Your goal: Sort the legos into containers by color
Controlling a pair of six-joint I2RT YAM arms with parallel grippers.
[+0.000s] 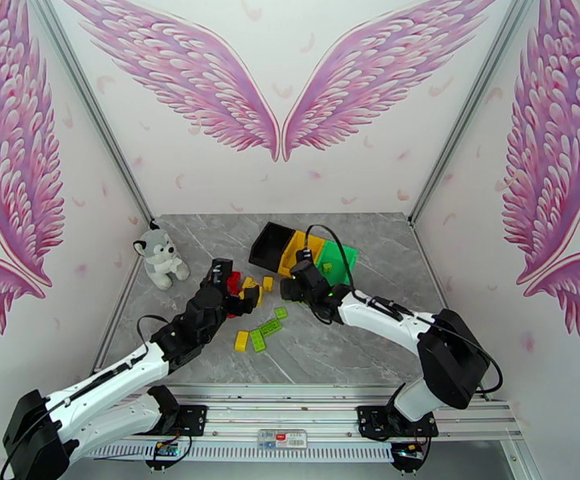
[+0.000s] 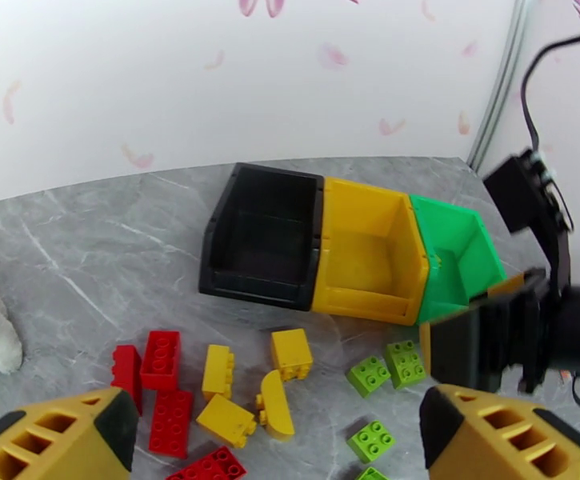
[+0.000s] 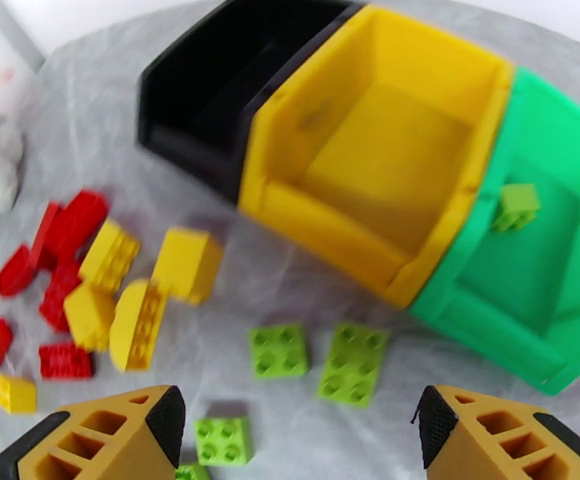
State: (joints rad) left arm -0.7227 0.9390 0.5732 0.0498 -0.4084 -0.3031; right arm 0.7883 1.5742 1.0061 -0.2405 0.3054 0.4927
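Right gripper (image 3: 298, 422): jaws wide apart with nothing between them, low over the table (image 1: 354, 346) just before the yellow bin (image 3: 334, 234) and green bin (image 3: 482, 330).
Left gripper (image 2: 282, 430): jaws equally wide and empty, above the loose pile.
In the way: from the left wrist, the right gripper's dark body covers the green bin's near corner.
Nearby: a grey-white plush toy (image 1: 162, 258) sits well to the left of the pile.
Bins: the black bin (image 2: 250, 283), yellow bin and green bin are joined in a row, tilted open toward the arms.
Bricks: red bricks (image 2: 162, 358) lie leftmost and yellow bricks (image 2: 291, 352) in the middle. Light green bricks (image 2: 406, 363) lie nearest the bins, all studded and small.
Sorted: one green brick (image 3: 516, 206) is inside the green bin, against the wall shared with the yellow bin.
Hard to make out: the right wrist view is blurred. From above, the left arm covers part of the pile.
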